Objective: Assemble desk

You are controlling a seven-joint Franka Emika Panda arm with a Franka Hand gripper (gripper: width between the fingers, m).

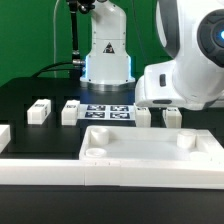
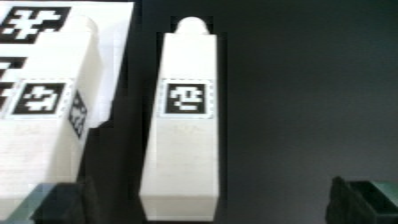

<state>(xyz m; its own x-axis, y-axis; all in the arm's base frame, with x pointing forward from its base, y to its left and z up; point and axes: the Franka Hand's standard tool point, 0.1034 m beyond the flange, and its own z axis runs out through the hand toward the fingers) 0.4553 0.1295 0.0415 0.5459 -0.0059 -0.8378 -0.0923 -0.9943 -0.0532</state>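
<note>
Desk assembly, mid-step: the gripper (image 2: 214,200) of the white robot arm (image 1: 185,75) hangs wide open over a black table (image 1: 25,98). Its two dark fingers (image 2: 50,203) stand clear on either side of a slim white plastic block leg with a black-and-white square tag (image 2: 185,120), gripping nothing. The leg lies flat just beside the marker board (image 2: 39,85), a thin white sheet of printed tags, with a dark strip of table between them. Seen from across the room, the large white plastic rectangular rimmed panel (image 1: 140,155) rests on the table in the foreground. Three more small white tagged block legs (image 1: 38,112) sit in a row behind it, two on the exterior view's left of the marker board and one just to its right. A long white border rail (image 1: 100,185) runs along the front edge.
</note>
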